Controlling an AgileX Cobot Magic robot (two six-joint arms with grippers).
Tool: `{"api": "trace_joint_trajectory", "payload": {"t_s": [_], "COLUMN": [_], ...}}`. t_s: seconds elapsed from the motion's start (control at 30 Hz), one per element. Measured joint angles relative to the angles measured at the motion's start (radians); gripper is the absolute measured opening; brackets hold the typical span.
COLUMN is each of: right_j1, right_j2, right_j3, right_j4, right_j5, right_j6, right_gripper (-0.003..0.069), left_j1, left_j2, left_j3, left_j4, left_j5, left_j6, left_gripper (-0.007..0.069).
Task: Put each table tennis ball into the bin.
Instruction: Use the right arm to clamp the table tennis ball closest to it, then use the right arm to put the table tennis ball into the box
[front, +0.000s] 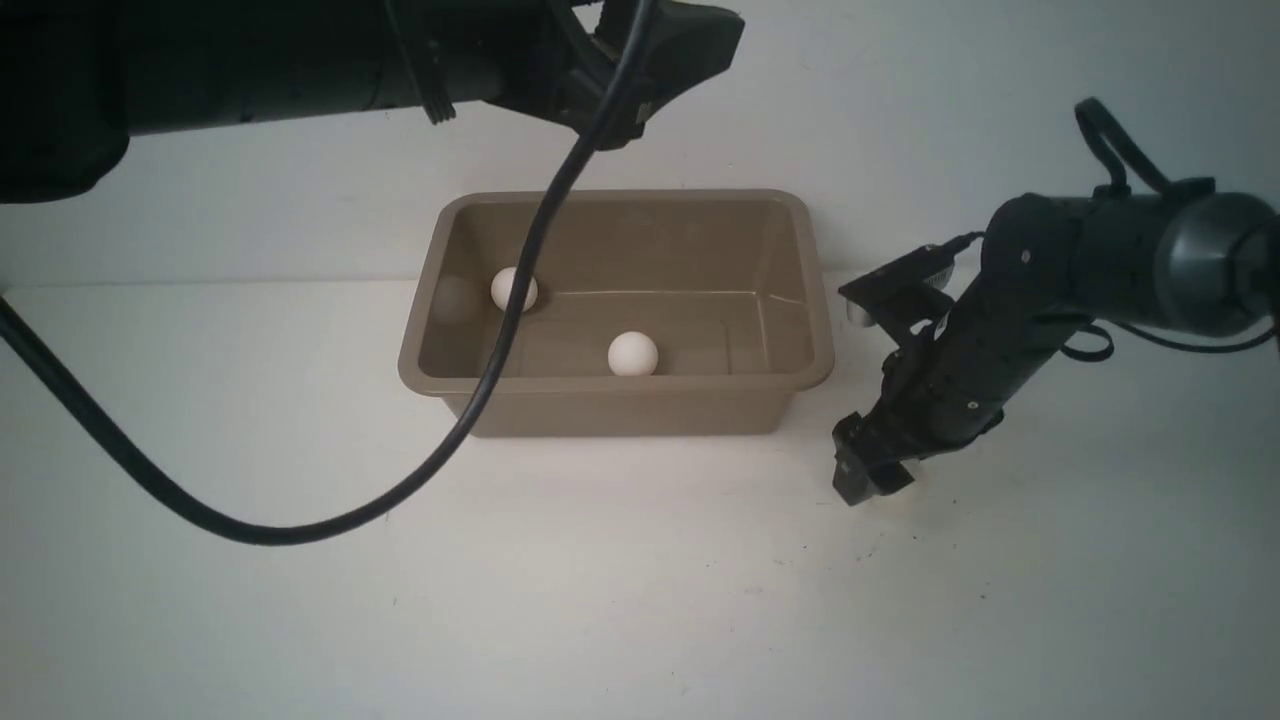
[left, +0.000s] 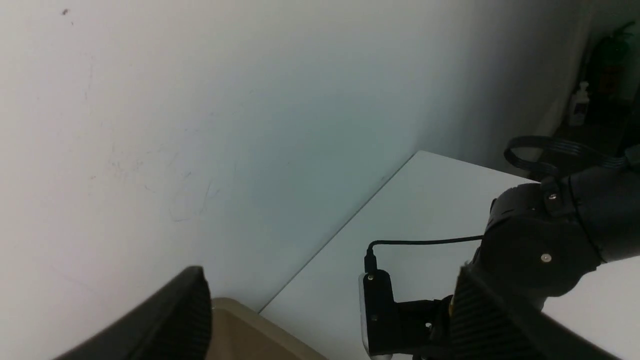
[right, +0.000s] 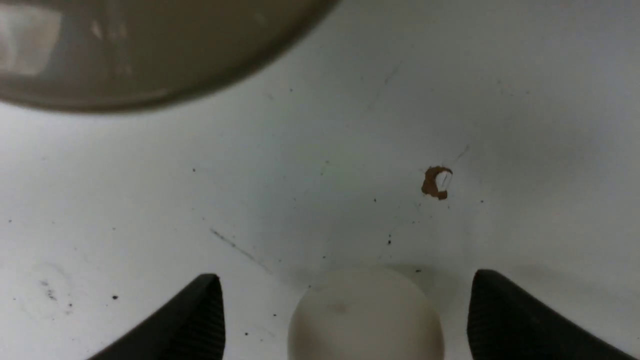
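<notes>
The taupe bin stands upright at the centre of the front view, its opening facing up. Two white table tennis balls rest on its floor, one at the back left and one near the front wall. A third ball lies outside, right of the bin.

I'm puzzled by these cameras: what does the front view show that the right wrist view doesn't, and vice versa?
Only the front view: a back-left ball and a front ball inside the bin, plus the left arm. Only the right wrist view, clearly: a third ball on the table between the right gripper's open fingers, and a brown chip. Both: the bin and the table.
</notes>
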Motion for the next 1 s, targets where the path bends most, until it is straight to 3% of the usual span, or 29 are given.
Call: {"api": "trace_joint_trajectory", "payload": {"t_s": [0.17, 0.3, 0.6, 0.77, 1.0], "right_j1": [0.0, 0.0, 0.0, 0.038, 0.113], "right_j2": [0.025, 0.03, -0.176, -0.28, -0.209], "right_j3": [-0.001, -0.001, -0.001, -0.002, -0.033], "right_j4": [-0.068, -0.131, -0.274, -0.122, 0.355], "right_j5": [0.02, 0.012, -0.063, -0.119, -0.224], "right_j6": [0.073, 0.116, 0.146, -0.037, -0.483], "right_gripper": [0.0533, 0.0344, 0.0358, 0.0358, 0.0358], "left_j1": [0.0, 0.0, 0.0, 0.0, 0.0], "left_j2": [0.0, 0.0, -0.001, -0.001, -0.001], "left_j3": [0.0, 0.0, 0.0, 0.0, 0.0], "left_j4": [0.0, 0.001, 0.001, 0.002, 0.002], "left_j5": [0.009, 0.009, 0.026, 0.026, 0.031], "left_j6": [0.0, 0.0, -0.001, -0.001, -0.001], "left_gripper": [0.0583, 0.0583, 0.0583, 0.0583, 0.0583]}}
